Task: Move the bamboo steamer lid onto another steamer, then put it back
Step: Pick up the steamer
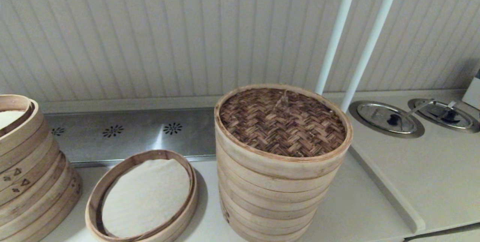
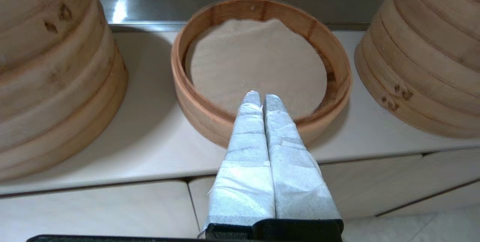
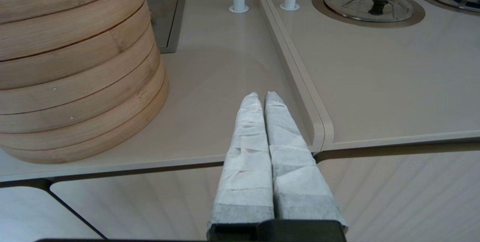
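1. Bamboo steamer lid seated on top of the tall steamer stack, woven brown face up, small loop handle toward the back; pale hoop rim flush with the ring below.
2. Tall steamer stack standing on the counter near its front edge, just short of the raised seam that divides the counter from the section to the right.
3. Low tray with white cloth liner lying open on the counter just beside the tall stack, toward the counter's left end, close to the front edge.
4. Stack with triangle marks at the far left end of the counter, uncovered, near the low tray but apart from it.
5. Left gripper parked out past the counter's front edge, wrapped fingers pressed together, nothing held, tips pointing toward the low tray.
6. Right gripper likewise out past the front edge, wrapped fingers closed tight and empty, right of the tall stack.
7. Two round metal lids set into the right section of the counter, to the right of two white poles.
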{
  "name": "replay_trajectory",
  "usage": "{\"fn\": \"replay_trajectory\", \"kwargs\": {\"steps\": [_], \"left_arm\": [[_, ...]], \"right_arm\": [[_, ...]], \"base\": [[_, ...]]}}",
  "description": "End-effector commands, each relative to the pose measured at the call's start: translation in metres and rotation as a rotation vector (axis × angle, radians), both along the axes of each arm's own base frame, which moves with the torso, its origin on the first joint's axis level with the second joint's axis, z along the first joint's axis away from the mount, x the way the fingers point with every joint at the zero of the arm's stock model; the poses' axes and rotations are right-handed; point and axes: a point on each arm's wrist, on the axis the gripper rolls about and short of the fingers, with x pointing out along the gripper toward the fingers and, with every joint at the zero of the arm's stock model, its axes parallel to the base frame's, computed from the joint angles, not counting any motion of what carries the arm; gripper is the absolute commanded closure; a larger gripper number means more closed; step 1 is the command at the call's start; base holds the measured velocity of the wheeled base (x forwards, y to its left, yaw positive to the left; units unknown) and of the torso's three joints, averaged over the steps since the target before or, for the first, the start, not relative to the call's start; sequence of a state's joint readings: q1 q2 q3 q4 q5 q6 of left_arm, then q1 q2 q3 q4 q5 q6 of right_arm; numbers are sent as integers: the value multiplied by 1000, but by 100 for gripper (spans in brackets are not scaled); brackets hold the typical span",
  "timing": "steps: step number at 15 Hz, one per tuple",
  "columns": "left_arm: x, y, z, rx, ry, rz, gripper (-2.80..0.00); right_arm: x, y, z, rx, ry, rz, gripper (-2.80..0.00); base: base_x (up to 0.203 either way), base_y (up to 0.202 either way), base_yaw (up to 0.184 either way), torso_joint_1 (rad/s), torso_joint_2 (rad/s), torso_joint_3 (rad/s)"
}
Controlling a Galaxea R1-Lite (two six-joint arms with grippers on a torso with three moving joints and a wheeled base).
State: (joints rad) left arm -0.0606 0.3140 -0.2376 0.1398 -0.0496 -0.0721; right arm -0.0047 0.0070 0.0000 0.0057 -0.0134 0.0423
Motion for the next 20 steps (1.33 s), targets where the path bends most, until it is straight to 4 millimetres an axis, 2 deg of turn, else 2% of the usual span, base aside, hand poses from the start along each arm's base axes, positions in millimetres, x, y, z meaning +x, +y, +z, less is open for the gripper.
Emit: {"fn": "replay_trajectory", "kwargs": {"steps": [1,7,9,20], "left_arm": [[-10,0,-14,-2,-55,19,0],[-24,0,-46,96,-160,21,0],[-21,1,-56,170,-186,65,0],[-18,1,-57,205,-233,61,0]], "right_arm": [[0,0,-1,1,4,0,0],[0,0,-1,1,4,0,0],[0,0,-1,1,4,0,0],[0,0,-1,1,4,0,0]], "base": [[0,0,0,0,0,0],[0,0,0,0,0,0],[0,0,0,0,0,0],[0,0,0,0,0,0]]}}
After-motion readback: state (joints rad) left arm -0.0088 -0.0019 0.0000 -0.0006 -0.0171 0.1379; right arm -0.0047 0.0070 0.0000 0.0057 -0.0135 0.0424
